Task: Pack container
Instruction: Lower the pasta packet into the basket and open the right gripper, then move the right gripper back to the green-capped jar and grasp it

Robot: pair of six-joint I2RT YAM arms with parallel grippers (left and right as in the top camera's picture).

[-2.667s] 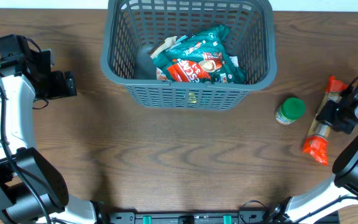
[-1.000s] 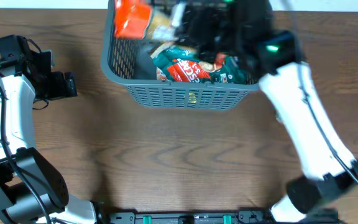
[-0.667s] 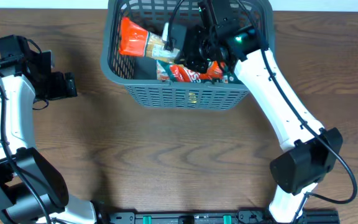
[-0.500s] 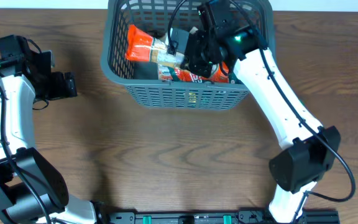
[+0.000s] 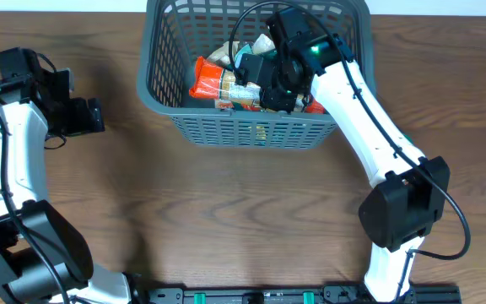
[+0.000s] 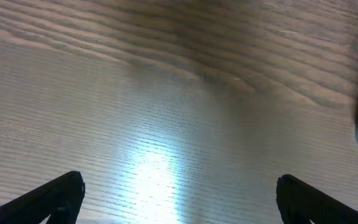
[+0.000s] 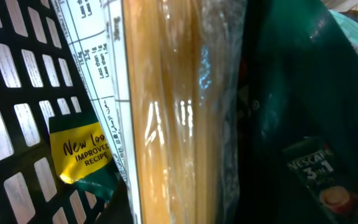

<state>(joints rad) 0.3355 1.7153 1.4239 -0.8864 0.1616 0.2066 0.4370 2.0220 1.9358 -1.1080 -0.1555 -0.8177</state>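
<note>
- Right claw (image 5: 256, 84) is down inside the grey basket (image 5: 260, 131), at one end of a spaghetti packet (image 5: 218, 80); I cannot tell whether it is clenched on it
- Basket stands mouth up around that claw, long axis across the table (image 6: 179, 93); the packet lies roughly along it, orange end pointing away from the claw
- Only the right wrist view shows the pasta strands, the lattice wall just beside them and a Nescafé sachet (image 7: 291, 137) on the other side
- Half a second ago the packet's orange end lay further out, nearer the basket's end wall
- Left claw (image 5: 84, 114) is released, well apart from the basket over bare wood
</note>
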